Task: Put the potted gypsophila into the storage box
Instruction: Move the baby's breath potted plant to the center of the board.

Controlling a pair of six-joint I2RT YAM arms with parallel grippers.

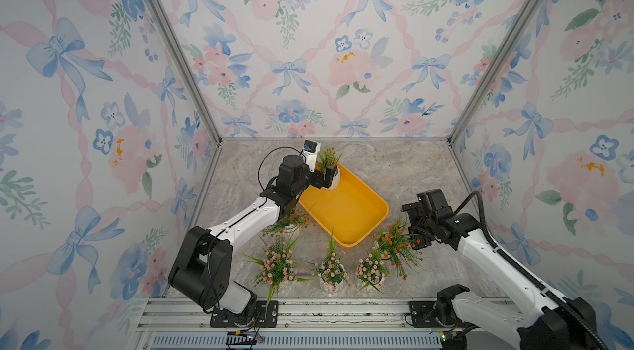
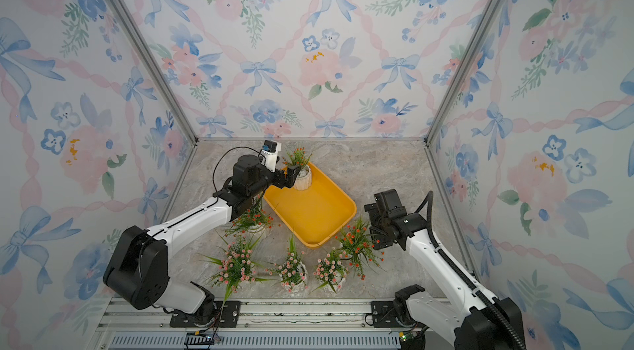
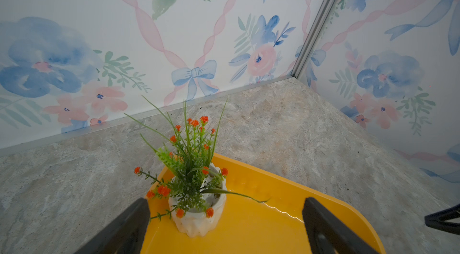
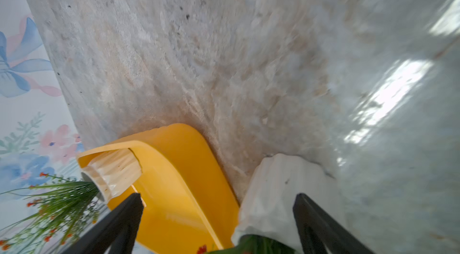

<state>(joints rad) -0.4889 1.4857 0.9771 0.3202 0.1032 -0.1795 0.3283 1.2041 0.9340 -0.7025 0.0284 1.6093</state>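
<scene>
Your left arm [image 1: 247,218] reaches from the lower left toward the middle of a top view. Its wrist bends over the far corner of the storage box [image 1: 350,218]. Your left gripper [image 3: 225,200] has its jaws wide apart. One potted gypsophila [image 3: 199,215] with orange flowers stands upright inside that corner, nearer one jaw, and it is not squeezed.

Your right arm [image 1: 487,255] comes in from the lower right and bends toward the box's near end. Your right gripper [image 4: 217,194] is wide apart too. A white pot [image 4: 276,198] sits on the table [image 4: 224,53], partly between its jaws.

Three pink plants [image 1: 331,267] stand in a row at the bottom middle, outside the box.
</scene>
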